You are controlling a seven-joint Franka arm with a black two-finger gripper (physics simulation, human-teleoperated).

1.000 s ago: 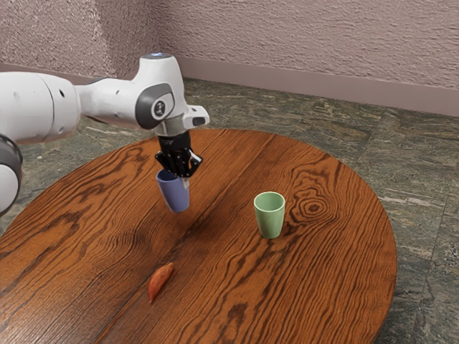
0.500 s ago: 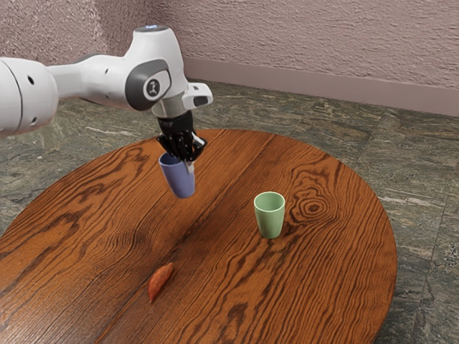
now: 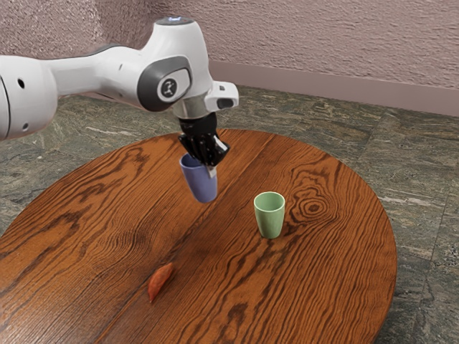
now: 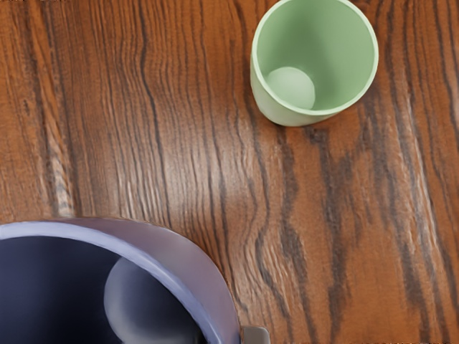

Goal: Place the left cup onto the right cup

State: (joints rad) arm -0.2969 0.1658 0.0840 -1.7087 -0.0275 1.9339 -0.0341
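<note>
Gripper (image 3: pixel 207 159), black and two-fingered, clamped on the rim of the blue cup (image 3: pixel 201 180), which hangs tilted in the air above the round wooden table (image 3: pixel 323 279), clear of its surface. Both vessels are smooth, matte and taper toward the base. The pale green cup (image 3: pixel 269 213) stands upright on the table, toward the exterior view's right of the held one and well apart from it. The tabletop is reddish-brown with bold dark grain rings. A small orange spindle-shaped object (image 3: pixel 160 282) lies near the middle of the table. Wrist view: curved blue rim just under the hand, open green mouth with circular floor beyond.
</note>
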